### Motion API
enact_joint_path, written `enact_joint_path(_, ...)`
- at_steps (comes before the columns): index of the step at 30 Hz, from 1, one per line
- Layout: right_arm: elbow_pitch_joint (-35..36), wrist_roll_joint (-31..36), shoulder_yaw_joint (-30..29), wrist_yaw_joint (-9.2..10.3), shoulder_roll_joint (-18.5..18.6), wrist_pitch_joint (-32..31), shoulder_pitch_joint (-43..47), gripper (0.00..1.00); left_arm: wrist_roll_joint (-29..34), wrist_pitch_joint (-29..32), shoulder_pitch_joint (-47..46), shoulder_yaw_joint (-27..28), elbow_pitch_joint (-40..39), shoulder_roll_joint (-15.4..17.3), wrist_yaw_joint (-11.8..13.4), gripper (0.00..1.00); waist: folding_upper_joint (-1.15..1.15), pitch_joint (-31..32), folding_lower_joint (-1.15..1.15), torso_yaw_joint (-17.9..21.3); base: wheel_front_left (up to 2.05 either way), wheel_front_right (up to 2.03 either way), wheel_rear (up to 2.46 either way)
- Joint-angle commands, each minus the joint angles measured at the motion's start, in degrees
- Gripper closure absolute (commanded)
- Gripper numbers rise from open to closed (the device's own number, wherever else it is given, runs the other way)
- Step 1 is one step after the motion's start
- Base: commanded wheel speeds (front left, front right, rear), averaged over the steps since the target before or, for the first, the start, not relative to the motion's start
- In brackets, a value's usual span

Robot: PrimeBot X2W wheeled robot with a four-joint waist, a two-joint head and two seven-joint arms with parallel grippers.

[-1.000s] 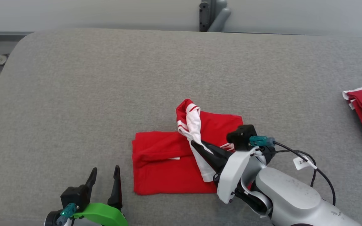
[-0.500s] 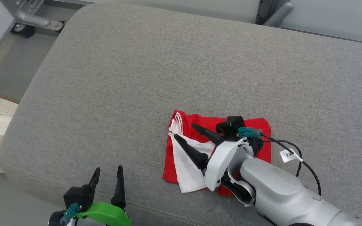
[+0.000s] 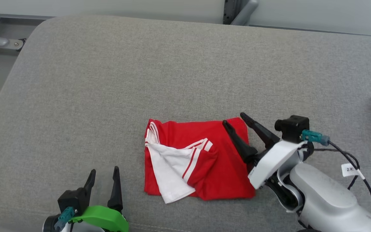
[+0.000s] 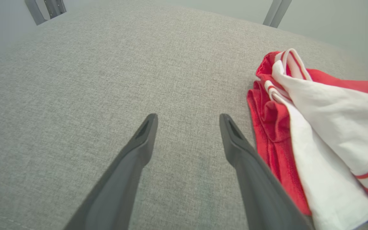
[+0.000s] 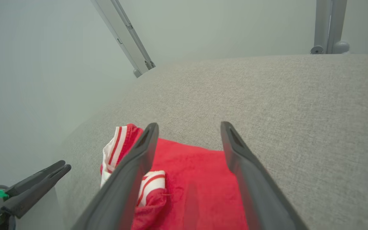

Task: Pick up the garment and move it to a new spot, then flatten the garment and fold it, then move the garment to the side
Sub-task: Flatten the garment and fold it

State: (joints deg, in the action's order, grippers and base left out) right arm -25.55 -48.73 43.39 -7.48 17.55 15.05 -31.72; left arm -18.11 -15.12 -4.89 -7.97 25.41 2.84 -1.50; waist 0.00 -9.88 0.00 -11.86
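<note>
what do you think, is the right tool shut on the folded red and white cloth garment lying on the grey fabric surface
No: the right tool is open, spread wide over the folded red and white cloth garment, gripping nothing; the right wrist view shows it. The garment does lie on the grey fabric surface.

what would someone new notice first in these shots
First comes the bright red garment, a white striped sleeve folded across it, lying as a rough rectangle near the front middle of the grey padded surface. Next is the right gripper, jaws open and holding nothing, its fingers over the garment's far right corner. The left gripper sits open at the lower left, apart from the cloth.
</note>
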Motion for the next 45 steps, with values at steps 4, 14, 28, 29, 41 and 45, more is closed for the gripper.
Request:
enact_joint_path(4,2.22,-1.86,3.70,0.00,1.63,0.13,4.69,0.00,0.44,0.01,-0.70,-0.02,0.13,0.15,-0.47,0.00,0.00,0.78,0.00,1.26,0.00,0.00,0.00)
enact_joint_path(14,1.99,-5.32,10.10,0.00,1.93,0.13,4.65,0.00,0.45,0.01,0.37,-0.54,0.02,0.14,-0.70,0.00,0.00,0.52,0.00,-0.67,0.00,0.00,0.00)
enact_joint_path(28,2.29,-5.48,16.54,0.00,0.69,0.14,0.23,1.00,-0.01,0.01,0.43,-0.43,-0.16,0.14,-0.22,0.00,0.00,0.69,0.00,-1.97,0.00,0.00,0.00)
enact_joint_path(29,3.24,-5.89,17.82,0.00,0.50,0.14,-0.24,1.00,0.04,0.01,0.41,-0.44,-0.17,0.14,-0.26,0.00,0.00,0.75,0.00,-1.98,0.00,0.00,0.00)
enact_joint_path(41,9.09,-11.12,29.25,0.01,-2.95,-0.66,-6.78,0.00,0.28,0.01,-0.27,-0.19,0.04,0.15,-0.44,0.00,0.00,1.24,0.00,-1.58,0.00,0.00,0.00)
enact_joint_path(45,5.65,-10.58,25.88,0.01,-0.81,0.15,-6.73,0.00,0.50,0.01,0.48,0.41,-0.07,0.14,-0.24,0.00,0.00,1.64,0.00,-0.55,0.00,0.00,0.00)
